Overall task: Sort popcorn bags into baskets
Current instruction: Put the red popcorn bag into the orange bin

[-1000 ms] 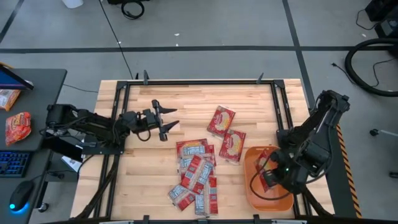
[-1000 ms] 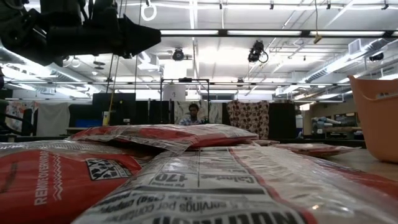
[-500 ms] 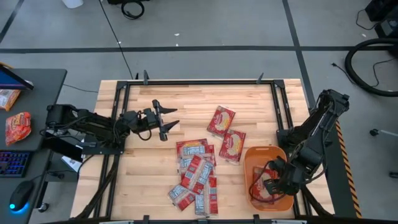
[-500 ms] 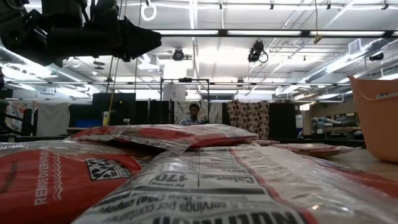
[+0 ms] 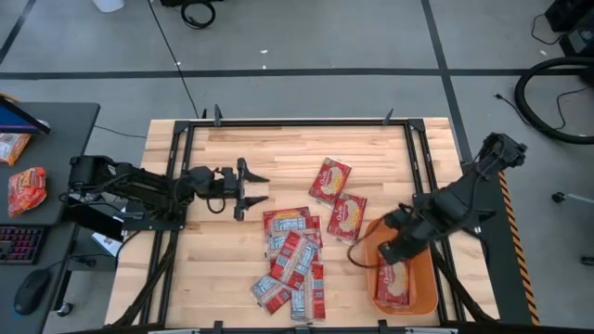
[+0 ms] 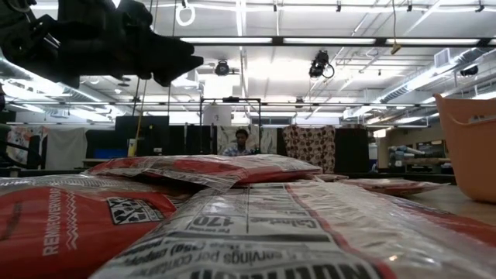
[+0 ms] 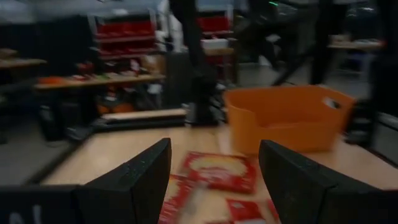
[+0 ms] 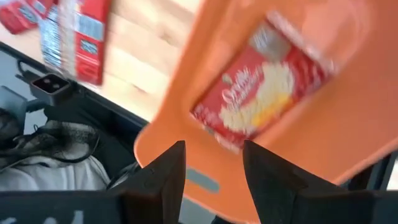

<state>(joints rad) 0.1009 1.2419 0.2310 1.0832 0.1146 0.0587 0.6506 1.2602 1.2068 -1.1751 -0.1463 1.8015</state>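
Note:
The popcorn bags are red and cream packets. Several lie overlapping in a pile (image 5: pixel 292 264) at the table's middle near side, and two more (image 5: pixel 338 197) lie just beyond it. One bag (image 5: pixel 394 283) lies flat on the floor of the orange basket (image 5: pixel 422 301) at the near right. My right gripper (image 5: pixel 382 252) hovers open over the basket's far left rim, and in its wrist view the bag (image 8: pixel 261 93) lies below the empty fingers (image 8: pixel 211 155). My left gripper (image 5: pixel 252 188) hangs open above the bare table left of the pile, and its wrist view faces bags (image 7: pixel 217 171) and the basket (image 7: pixel 286 118).
Black frame rails (image 5: pixel 176 186) run along the table's left, right and far sides. A side desk (image 5: pixel 37 195) with a snack packet stands left of the table. In the low view a person (image 6: pixel 242 139) stands far back in the room.
My right gripper has opened and let go of a popcorn bag, which now lies flat in the basket. It has then moved a little toward the basket's far left rim. My left gripper has turned a little in place.

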